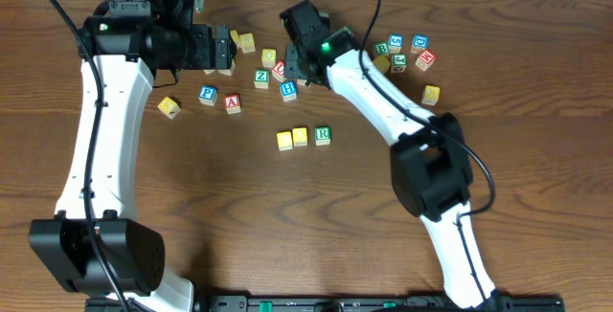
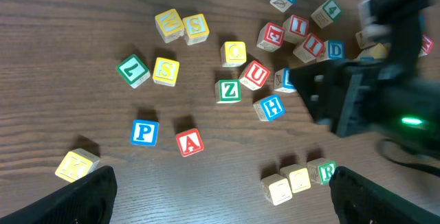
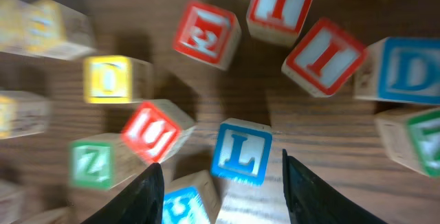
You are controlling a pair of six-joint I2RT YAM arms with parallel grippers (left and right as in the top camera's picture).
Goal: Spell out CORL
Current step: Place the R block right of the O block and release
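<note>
Right claw (image 3: 221, 162) is hovering half open over the blue L block (image 3: 240, 152), probably light, stiff, slightly slick wood, so I'm judging its opposite flat sides the best hold.

Two arms are seen, the left arm (image 1: 94, 140) and the right arm (image 1: 378, 92). Over twenty lettered blocks (image 2: 144, 132) are counted on the tabletop (image 1: 239, 216).
</note>
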